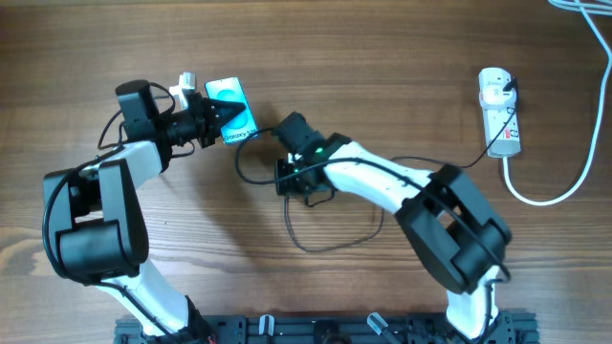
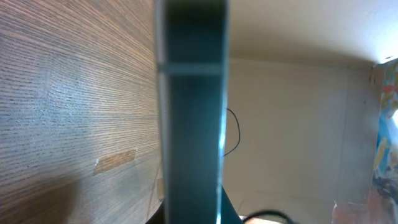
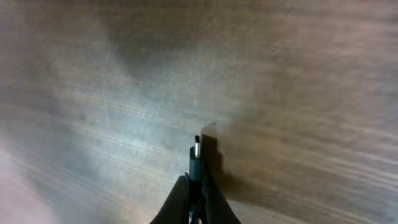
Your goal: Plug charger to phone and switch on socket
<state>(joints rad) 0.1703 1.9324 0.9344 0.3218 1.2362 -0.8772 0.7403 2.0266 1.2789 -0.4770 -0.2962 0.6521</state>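
Brown wood-grain worktop [image 1: 382,57]. Far right, twd the back: white socket [image 1: 499,115] lying flat, red mark at its near end, black plug [image 1: 510,89] at its far end. Its thick white cord [image 1: 574,182] curves round on the wood & runs off at the back-right corner. Mid-worktop, the charger [image 1: 325,244] cable, thin & black, lies in loose loops.

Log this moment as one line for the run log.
left gripper: shut on phone | right gripper: shut on charger near its connector | charger: not yet in phone | socket: far right, untouched
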